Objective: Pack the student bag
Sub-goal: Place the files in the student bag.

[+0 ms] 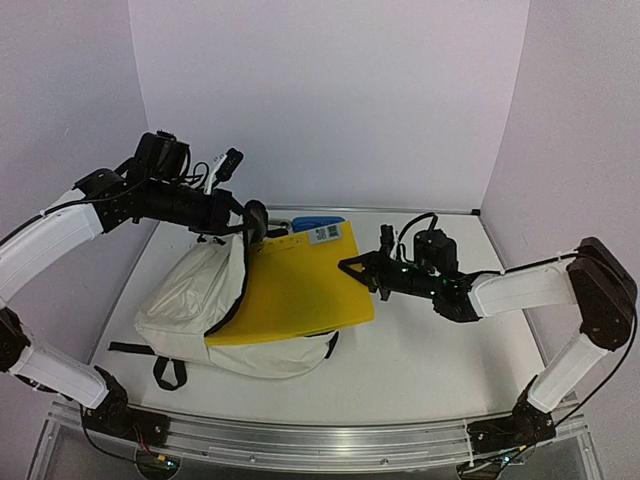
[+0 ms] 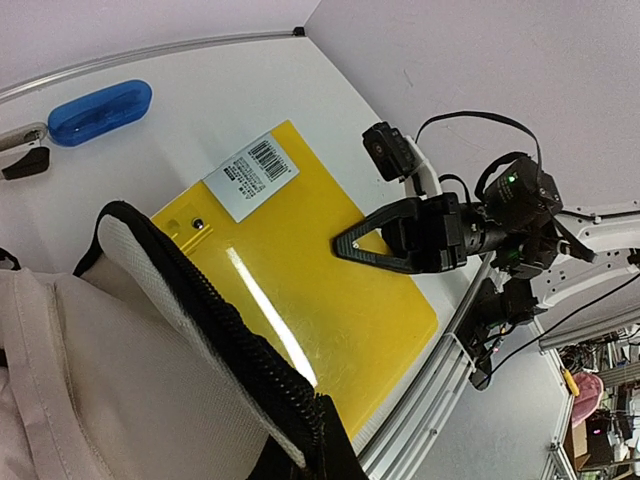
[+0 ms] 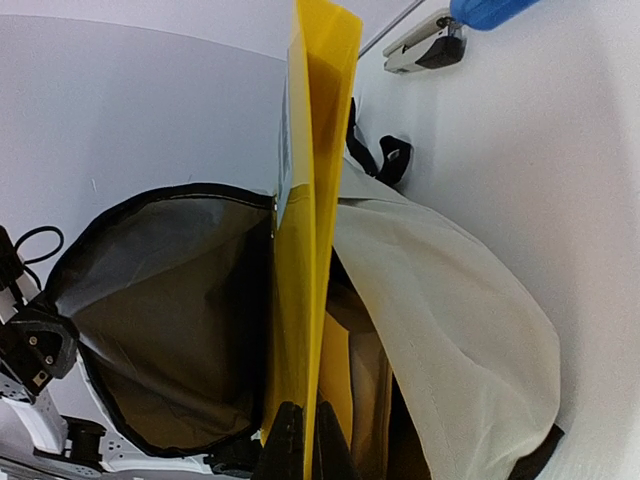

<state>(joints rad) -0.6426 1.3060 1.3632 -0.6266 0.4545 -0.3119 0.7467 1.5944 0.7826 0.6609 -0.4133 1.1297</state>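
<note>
The right gripper [image 1: 352, 266] pinches a yellow folder [image 1: 295, 285] partly inside the cream student bag [image 1: 185, 295]. The left gripper [image 1: 252, 222], fingers closed, holds up the bag's zippered rim [image 2: 235, 345].

Folder [image 1: 300, 285] partway in student bag [image 1: 190, 300] (case [image 1: 318, 222] behind)

Left claw [image 1: 254, 222] and right claw [image 1: 347, 264] clamped tight, facing each other.

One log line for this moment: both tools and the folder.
left tool: shut on student bag rim, mouth held open | right tool: shut on yellow folder edge | yellow folder: partly inside student bag
</note>
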